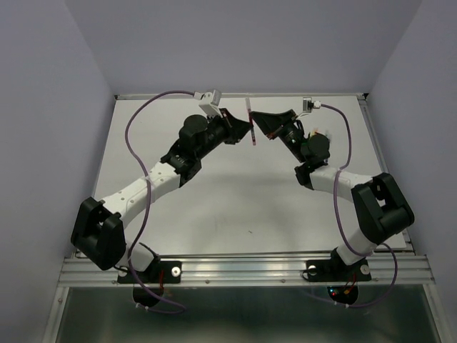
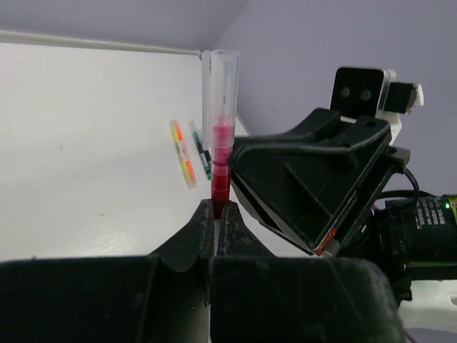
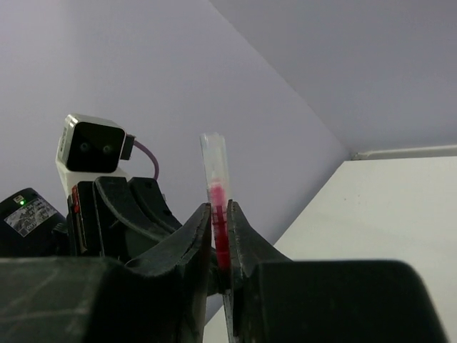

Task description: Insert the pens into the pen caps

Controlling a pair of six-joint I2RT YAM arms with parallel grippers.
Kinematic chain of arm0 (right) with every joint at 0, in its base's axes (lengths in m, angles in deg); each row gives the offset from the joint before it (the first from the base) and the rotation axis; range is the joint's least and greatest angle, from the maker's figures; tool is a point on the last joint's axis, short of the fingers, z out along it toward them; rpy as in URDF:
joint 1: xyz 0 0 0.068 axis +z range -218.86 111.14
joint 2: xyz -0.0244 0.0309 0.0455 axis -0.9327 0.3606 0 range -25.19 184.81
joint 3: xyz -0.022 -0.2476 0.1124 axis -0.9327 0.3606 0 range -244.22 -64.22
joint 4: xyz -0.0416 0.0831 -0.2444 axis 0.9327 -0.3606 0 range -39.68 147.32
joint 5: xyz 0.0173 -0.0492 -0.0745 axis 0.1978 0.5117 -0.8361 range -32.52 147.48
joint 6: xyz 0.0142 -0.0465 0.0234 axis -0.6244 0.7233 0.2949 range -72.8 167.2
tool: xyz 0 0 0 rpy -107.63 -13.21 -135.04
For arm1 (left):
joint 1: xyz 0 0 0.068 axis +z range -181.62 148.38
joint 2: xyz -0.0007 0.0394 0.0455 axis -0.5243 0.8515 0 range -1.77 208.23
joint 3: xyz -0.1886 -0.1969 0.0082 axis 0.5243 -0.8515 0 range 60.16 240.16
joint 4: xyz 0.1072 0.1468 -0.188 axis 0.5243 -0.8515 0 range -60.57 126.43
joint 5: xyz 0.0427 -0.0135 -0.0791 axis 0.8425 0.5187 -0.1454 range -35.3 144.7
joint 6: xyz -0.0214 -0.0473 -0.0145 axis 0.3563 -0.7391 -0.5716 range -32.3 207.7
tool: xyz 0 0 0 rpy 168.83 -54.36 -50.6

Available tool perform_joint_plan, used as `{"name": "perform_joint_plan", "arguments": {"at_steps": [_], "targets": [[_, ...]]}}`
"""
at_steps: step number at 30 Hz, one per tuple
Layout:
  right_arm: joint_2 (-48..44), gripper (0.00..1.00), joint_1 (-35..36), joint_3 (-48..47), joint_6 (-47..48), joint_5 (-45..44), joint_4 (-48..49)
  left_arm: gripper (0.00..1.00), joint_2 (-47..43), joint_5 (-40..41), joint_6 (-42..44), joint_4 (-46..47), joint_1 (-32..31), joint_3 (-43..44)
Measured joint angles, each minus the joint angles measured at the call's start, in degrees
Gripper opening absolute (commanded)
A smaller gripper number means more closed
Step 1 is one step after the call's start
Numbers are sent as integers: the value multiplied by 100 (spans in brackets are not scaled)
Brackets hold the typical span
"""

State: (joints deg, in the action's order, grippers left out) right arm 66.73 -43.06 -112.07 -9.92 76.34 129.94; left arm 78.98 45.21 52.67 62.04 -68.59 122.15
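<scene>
Over the worktop [image 1: 235, 204], the left claw [image 2: 216, 207] and right claw [image 3: 219, 207] are both clamped on the maroon pen [image 2: 220, 182] held level between them, so any uneven pull may bend it or shake off the pen cap [image 2: 220, 86] just beyond their tips.

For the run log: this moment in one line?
phase: capping | left gripper: shut on red pen | right gripper: shut on pen cap | pen tip: inside cap | yellow pen, green pen: on table

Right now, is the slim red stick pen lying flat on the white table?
No, the slim red stick pen is lifted, pinched in the left tool, its top inside a clear plastic tube cap.
</scene>
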Motion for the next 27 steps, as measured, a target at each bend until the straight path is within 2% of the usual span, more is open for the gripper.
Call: {"name": "perform_joint_plan", "arguments": {"at_steps": [4, 8, 18, 24, 27], "targets": [[-72, 1, 48, 109, 129, 118, -162, 0, -4, 199, 13, 225, 225, 42], [-190, 1, 282, 317, 284, 605, -603, 0, -118, 448, -4, 896, 627, 136], [-205, 5, 420, 372, 479, 848, -953, 0, -466, 170, -103, 1425, 581, -142], [-765, 13, 420, 494, 999, 474, -1537, 0, -466, -11, -153, 1342, 581, -391], [-1220, 22, 420, 496, 1423, 79, -1864, 0, -466, -76, -160, 1290, 581, -481]]}}
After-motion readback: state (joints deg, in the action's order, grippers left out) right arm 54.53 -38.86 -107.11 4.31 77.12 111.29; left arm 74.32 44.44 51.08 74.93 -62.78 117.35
